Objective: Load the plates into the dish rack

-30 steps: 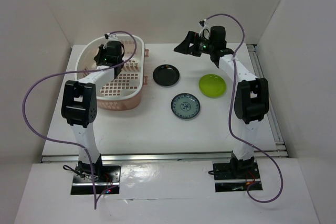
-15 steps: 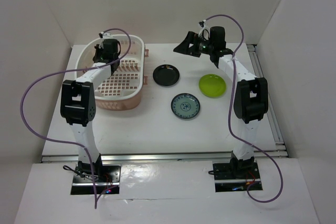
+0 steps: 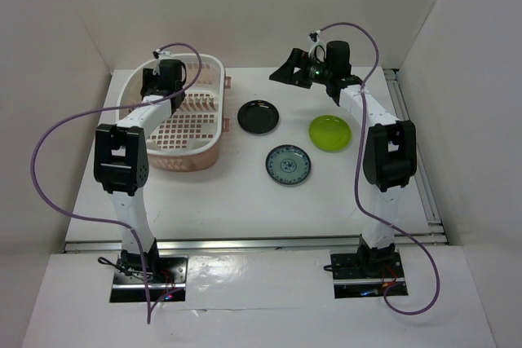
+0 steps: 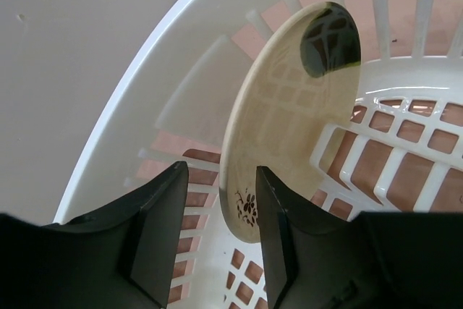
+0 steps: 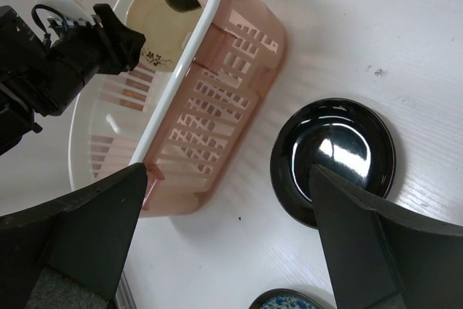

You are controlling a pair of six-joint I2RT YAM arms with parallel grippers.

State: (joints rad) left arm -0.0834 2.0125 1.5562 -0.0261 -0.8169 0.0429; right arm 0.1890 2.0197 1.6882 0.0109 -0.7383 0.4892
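Observation:
A cream plate [image 4: 289, 121] with a dark patch stands on edge inside the white dish rack [image 4: 145, 85], leaning among the prongs. My left gripper [image 4: 221, 179] is open, its fingers on either side of the plate's lower rim with a gap showing. In the top view the left gripper [image 3: 161, 79] hangs over the far end of the rack [image 3: 192, 144]. The black plate [image 3: 258, 116], the green plate [image 3: 330, 132] and the blue-patterned plate [image 3: 288, 165] lie flat on the table. My right gripper [image 3: 287, 69] is wide open and empty, raised beyond the black plate [image 5: 340, 157].
The rack's salmon base [image 5: 239, 56] stands close to the left of the black plate. White walls close in the table at the back and both sides. Purple cables loop off both arms.
The left gripper's jaws have parted and let go of the cream plate, which now stands in the rack. The gripper has shifted slightly left. The right arm has stayed still.

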